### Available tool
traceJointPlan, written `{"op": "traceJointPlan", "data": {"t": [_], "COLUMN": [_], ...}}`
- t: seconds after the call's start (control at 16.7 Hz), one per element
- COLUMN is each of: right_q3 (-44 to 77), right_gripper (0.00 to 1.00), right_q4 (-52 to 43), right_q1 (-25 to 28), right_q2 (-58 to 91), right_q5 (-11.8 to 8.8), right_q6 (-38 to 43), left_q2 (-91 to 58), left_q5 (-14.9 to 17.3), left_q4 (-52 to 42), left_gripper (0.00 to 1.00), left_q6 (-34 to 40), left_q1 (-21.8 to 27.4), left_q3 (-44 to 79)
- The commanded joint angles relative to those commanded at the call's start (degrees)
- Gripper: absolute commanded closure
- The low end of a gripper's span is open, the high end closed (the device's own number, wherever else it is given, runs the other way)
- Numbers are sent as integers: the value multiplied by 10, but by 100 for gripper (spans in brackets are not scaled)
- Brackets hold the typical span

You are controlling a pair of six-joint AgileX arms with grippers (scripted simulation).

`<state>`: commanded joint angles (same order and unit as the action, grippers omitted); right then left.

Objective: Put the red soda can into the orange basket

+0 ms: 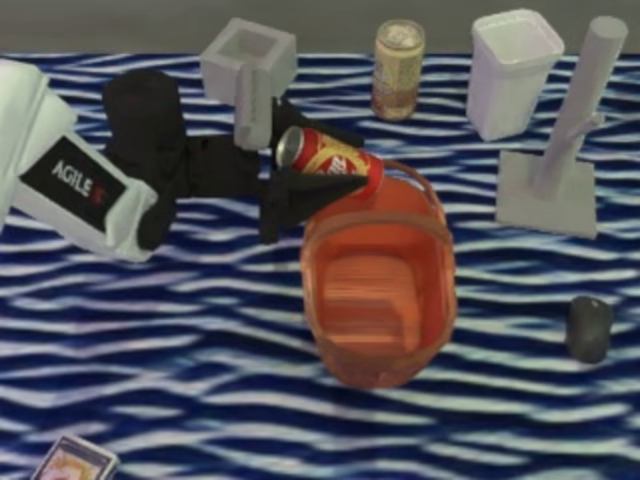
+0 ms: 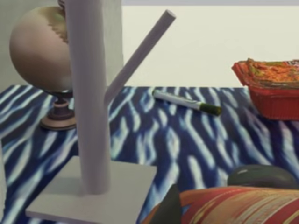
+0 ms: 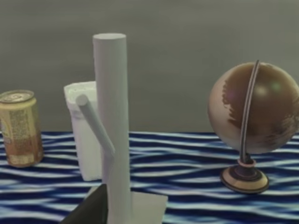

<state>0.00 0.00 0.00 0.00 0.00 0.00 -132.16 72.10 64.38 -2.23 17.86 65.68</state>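
The red soda can [image 1: 320,155] hangs tilted on its side, silver top toward the left, over the far-left rim of the orange basket [image 1: 436,262]. My left gripper [image 1: 350,160] is shut on the can, with one dark finger on each side of it. The basket stands mid-table with its arched handle across its far part, and nothing lies in it. In the left wrist view the can [image 2: 233,205] fills the bottom edge beside one finger [image 2: 170,207]. My right arm is outside the top view; only a dark edge of its gripper [image 3: 88,210] shows in its wrist view.
Along the back stand a white square container [image 1: 248,62], a tan-gold can [image 1: 399,68] and a white tub [image 1: 515,70]. A white peg stand [image 1: 565,150] and a dark mouse [image 1: 589,327] are right of the basket. A card box [image 1: 72,462] lies front left.
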Motion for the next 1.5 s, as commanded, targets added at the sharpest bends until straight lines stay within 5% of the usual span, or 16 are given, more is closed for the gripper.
{"op": "traceJointPlan", "data": {"t": [0.24, 1.02, 1.5], "right_q3": [0, 0, 0], "right_gripper": [0, 0, 0], "right_q4": [0, 0, 0], "right_q1": [0, 0, 0], "right_q2": [0, 0, 0], "right_q5": [0, 0, 0], "right_q6": [0, 0, 0], "left_q2": [-1, -1, -1], "left_q5": [0, 0, 0], "left_q4": [1, 1, 1], "left_gripper": [100, 2, 0], "left_q6": [0, 0, 0], "left_q1": [0, 0, 0], "left_q3": [0, 0, 0]}}
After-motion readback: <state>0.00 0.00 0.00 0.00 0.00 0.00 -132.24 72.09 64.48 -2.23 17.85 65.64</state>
